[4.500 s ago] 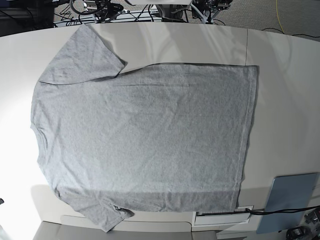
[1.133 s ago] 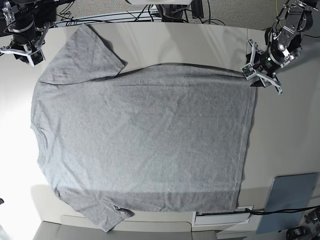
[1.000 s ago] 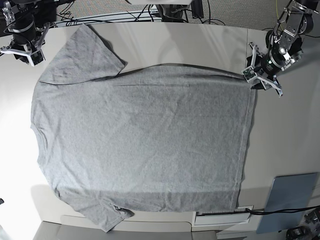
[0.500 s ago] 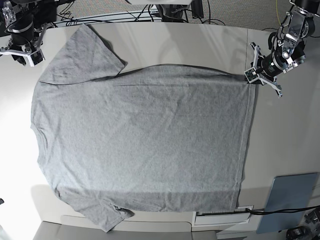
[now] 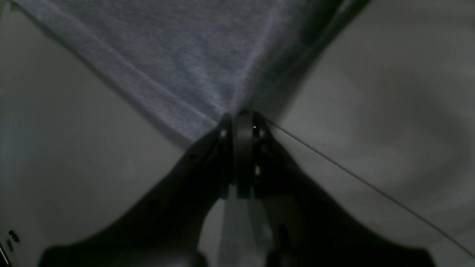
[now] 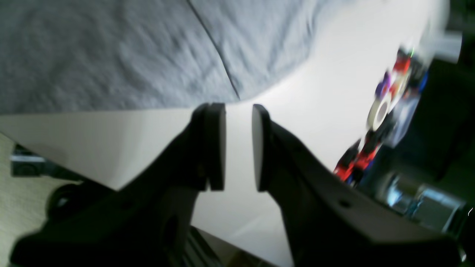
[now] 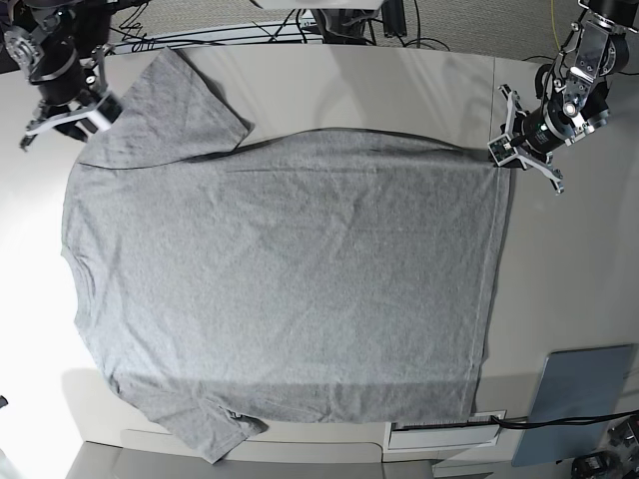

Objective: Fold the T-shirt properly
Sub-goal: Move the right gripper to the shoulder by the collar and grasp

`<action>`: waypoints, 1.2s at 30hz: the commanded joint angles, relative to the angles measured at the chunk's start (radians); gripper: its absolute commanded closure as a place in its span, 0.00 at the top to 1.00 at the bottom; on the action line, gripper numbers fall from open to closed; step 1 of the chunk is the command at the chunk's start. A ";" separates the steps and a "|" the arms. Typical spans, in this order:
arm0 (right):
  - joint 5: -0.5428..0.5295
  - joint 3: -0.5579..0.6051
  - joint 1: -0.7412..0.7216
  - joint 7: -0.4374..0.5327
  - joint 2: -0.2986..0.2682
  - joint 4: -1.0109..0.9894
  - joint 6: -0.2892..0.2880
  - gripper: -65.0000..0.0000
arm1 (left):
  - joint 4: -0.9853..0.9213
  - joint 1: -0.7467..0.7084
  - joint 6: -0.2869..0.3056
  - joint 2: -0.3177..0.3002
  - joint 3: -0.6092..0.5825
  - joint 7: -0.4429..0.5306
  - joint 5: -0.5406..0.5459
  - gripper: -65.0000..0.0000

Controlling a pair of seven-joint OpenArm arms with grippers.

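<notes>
The heather-grey T-shirt (image 7: 290,279) lies spread flat on the white table, collar toward the left and hem toward the right, plain side up. My left gripper (image 7: 502,155) sits at the far hem corner. In the left wrist view its jaws (image 5: 241,116) are shut on that corner of the T-shirt (image 5: 185,55). My right gripper (image 7: 65,122) hovers at the edge of the far sleeve. In the right wrist view it (image 6: 238,111) is open by a narrow gap with only bare table between the pads, just short of the T-shirt's (image 6: 111,55) sleeve hem.
A flat grey-blue panel (image 7: 579,394) lies at the near right corner, with a white box (image 7: 444,434) beside it at the table's front edge. Cables and stands crowd the back edge. Colourful clutter (image 6: 386,107) shows beyond the table edge in the right wrist view.
My left gripper has shut on the hem corner. My right gripper has moved toward the far sleeve, its opening unchanged.
</notes>
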State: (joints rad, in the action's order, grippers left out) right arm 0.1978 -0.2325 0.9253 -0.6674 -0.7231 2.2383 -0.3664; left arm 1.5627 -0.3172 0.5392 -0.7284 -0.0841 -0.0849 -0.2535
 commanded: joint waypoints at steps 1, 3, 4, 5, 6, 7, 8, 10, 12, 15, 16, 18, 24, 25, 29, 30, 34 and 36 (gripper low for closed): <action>0.016 0.024 0.001 0.018 -0.022 -0.013 0.005 0.20 | -0.011 -0.015 0.031 -0.008 -0.007 -0.065 -0.032 0.00; 0.028 0.091 -0.023 0.025 -0.034 -0.064 0.005 0.20 | -0.011 -0.016 0.031 -0.008 -0.007 -0.076 -0.031 0.00; 0.037 0.127 -0.042 0.024 -0.036 -0.094 0.005 0.20 | -0.011 -0.015 0.031 -0.008 -0.007 -0.076 -0.032 0.00; 0.043 0.162 -0.066 0.023 -0.036 -0.121 0.005 0.20 | -0.011 -0.015 0.031 -0.008 -0.007 -0.076 -0.031 0.00; 0.043 0.194 -0.089 0.021 -0.036 -0.145 0.005 0.20 | -0.011 -0.015 0.031 -0.007 -0.007 -0.075 -0.031 0.00; 0.043 0.224 -0.114 0.019 -0.036 -0.167 0.004 0.20 | -0.011 -0.015 0.031 -0.004 -0.007 -0.075 -0.032 0.00; 0.043 0.252 -0.137 0.006 -0.036 -0.184 0.004 0.20 | -0.011 -0.015 0.031 -0.002 -0.007 -0.075 -0.032 0.00; 0.043 0.296 -0.177 -0.043 -0.037 -0.194 0.003 0.20 | -0.011 -0.015 0.031 0.003 -0.007 -0.076 -0.032 0.00; 0.042 0.327 -0.198 -0.064 -0.042 -0.194 -0.002 0.20 | -0.011 -0.015 0.031 0.009 -0.007 -0.076 -0.032 0.00; 0.043 0.338 -0.203 -0.059 -0.044 -0.193 -0.011 0.25 | -0.011 -0.015 0.031 0.011 -0.007 -0.076 -0.032 0.00; 0.043 0.337 -0.203 -0.059 -0.045 -0.190 -0.010 0.24 | -0.011 -0.015 0.031 0.010 -0.007 -0.076 -0.032 0.00; 0.043 0.337 -0.208 -0.060 -0.045 -0.188 -0.011 0.24 | -0.011 -0.015 0.031 0.011 -0.007 -0.075 -0.031 0.00; 0.042 0.337 -0.208 -0.066 -0.050 -0.188 -0.011 0.27 | -0.011 -0.015 0.031 0.011 -0.007 -0.076 -0.032 0.00; 0.042 0.337 -0.208 -0.066 -0.050 -0.188 -0.012 0.32 | -0.011 -0.015 0.031 0.011 -0.007 -0.076 -0.032 0.00; 0.034 0.337 -0.207 -0.068 -0.050 -0.188 -0.012 0.55 | -0.011 -0.015 0.031 0.011 -0.007 -0.076 -0.031 0.00; 0.034 0.337 -0.207 -0.067 -0.050 -0.188 -0.011 0.56 | -0.011 -0.015 0.031 0.011 -0.007 -0.076 -0.031 0.00; 0.049 0.337 -0.208 -0.060 -0.053 -0.188 -0.012 0.56 | -0.011 -0.015 0.031 0.011 -0.007 -0.075 -0.031 0.00; 0.087 0.337 -0.208 -0.071 -0.060 -0.188 -0.013 0.56 | -0.011 -0.015 0.031 0.011 -0.007 -0.075 -0.031 0.00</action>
State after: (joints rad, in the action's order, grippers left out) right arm 0.2768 0.1127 0.7174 -0.7361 -0.7624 2.0354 -0.3862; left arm 1.5631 -0.3176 0.5278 -0.7147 -0.0837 -0.0944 -0.2535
